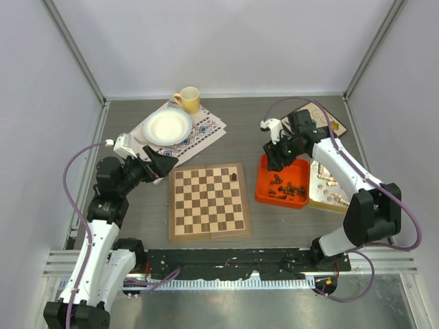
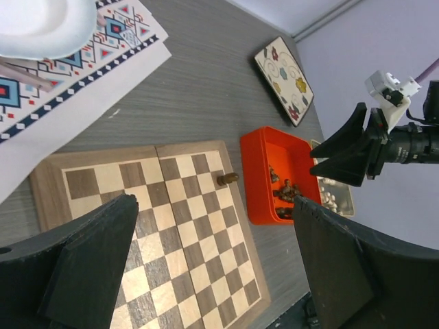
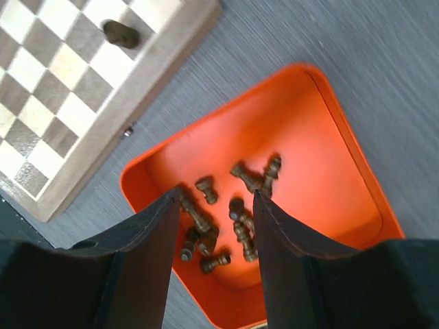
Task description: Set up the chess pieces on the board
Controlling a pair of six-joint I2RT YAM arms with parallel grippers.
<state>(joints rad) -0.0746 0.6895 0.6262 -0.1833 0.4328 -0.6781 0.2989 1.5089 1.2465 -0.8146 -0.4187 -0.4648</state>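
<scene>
The board (image 1: 209,201) lies flat in the middle of the table, and one dark chess piece (image 1: 234,176) stands on it near its far right corner. That piece (image 3: 120,33) also shows in the right wrist view. Several dark chess pieces (image 3: 236,212) lie loose in an orange tray (image 3: 309,137) to the right of the board. My right gripper (image 3: 216,194) hovers over them, open, with nothing between its fingers. Pale chess pieces (image 1: 329,181) lie in a tan tray further right. My left gripper (image 1: 161,164) is wide open and empty, left of the board's far left corner.
A white plate (image 1: 167,127) on a patterned cloth (image 1: 206,130) and a yellow cup (image 1: 188,99) sit behind the board on the left. A floral square plate (image 2: 283,79) lies at the back right. The orange tray (image 1: 264,188) nearly touches the board's right edge.
</scene>
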